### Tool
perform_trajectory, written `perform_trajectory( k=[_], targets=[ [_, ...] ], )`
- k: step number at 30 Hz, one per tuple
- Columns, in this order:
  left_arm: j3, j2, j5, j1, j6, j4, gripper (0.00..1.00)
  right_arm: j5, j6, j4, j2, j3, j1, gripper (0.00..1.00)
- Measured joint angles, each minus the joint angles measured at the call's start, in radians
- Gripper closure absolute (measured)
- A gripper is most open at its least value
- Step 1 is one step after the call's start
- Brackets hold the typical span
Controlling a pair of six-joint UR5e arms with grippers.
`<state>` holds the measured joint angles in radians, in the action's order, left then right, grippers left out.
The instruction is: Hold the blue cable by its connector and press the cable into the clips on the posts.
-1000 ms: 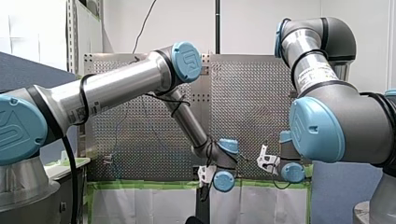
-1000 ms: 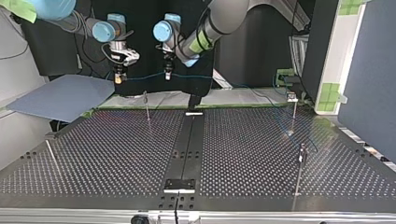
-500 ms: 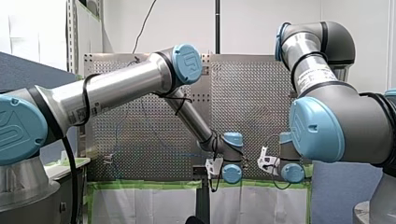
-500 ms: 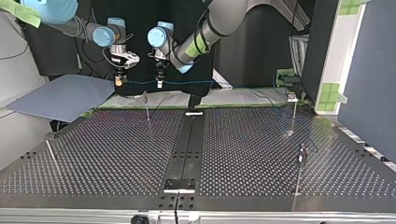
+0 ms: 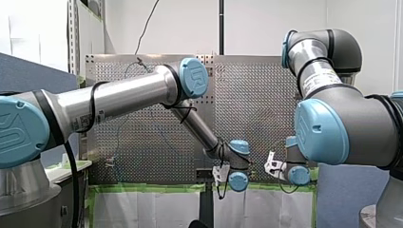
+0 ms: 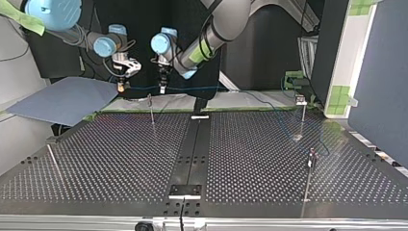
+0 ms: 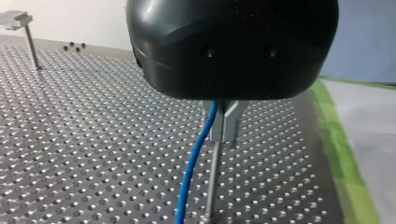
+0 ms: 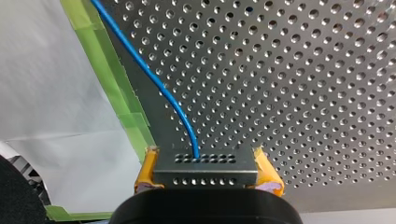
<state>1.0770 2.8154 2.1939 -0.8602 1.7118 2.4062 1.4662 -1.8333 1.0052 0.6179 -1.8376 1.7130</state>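
A thin blue cable (image 6: 192,88) hangs in the air along the table's far edge in the top view. Its dark perforated connector (image 8: 205,169) sits between the yellow pads of my right gripper (image 8: 208,179), which is shut on it; the cable (image 8: 154,79) leaves ahead of the connector. My left gripper (image 7: 220,126) has its metal fingers shut on the cable (image 7: 194,163), just above a thin post (image 7: 211,182). In the top view my left gripper (image 6: 162,88) hangs close beside my right gripper (image 6: 121,86), over the post (image 6: 151,109) at the far left.
More clip posts stand at the top view's right (image 6: 303,113) (image 6: 310,173), and a post with a block on top stands at its left. A blue-grey sheet (image 6: 62,98) lies beyond the table's far left corner. Green tape (image 8: 116,93) edges the perforated plate.
My left gripper has slid along the cable toward the top view's left, closing on my right gripper and rising a little. My right gripper has dropped slightly.
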Motion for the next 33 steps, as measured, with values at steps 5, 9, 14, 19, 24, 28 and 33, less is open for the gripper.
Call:
perform_trajectory(
  k=[5, 9, 14, 19, 24, 28, 33],
  targets=[
    [-0.020, 0.001, 0.007, 0.003, -0.002, 0.001, 1.00, -0.005, 0.001, -0.032, 0.000, 0.028, -0.004, 1.00],
    [-0.027, 0.000, 0.012, 0.006, -0.006, 0.007, 1.00, -0.012, 0.001, -0.043, 0.000, 0.045, -0.008, 1.00],
    [-0.031, 0.001, 0.024, 0.006, -0.022, 0.027, 1.00, -0.027, 0.000, -0.053, 0.000, 0.063, -0.012, 1.00],
    [-0.031, 0.001, 0.030, 0.005, -0.040, 0.048, 1.00, -0.063, 0.006, -0.054, 0.000, 0.075, -0.015, 1.00],
    [-0.031, 0.000, 0.030, 0.000, -0.053, 0.056, 1.00, -0.079, 0.029, -0.055, 0.000, 0.078, -0.020, 1.00],
    [-0.031, 0.001, 0.030, 0.001, -0.060, 0.057, 1.00, -0.085, 0.049, -0.053, 0.000, 0.079, -0.023, 1.00],
    [-0.030, 0.001, 0.025, 0.011, -0.068, 0.057, 1.00, -0.105, 0.045, -0.038, 0.000, 0.079, -0.031, 1.00]
  ],
)
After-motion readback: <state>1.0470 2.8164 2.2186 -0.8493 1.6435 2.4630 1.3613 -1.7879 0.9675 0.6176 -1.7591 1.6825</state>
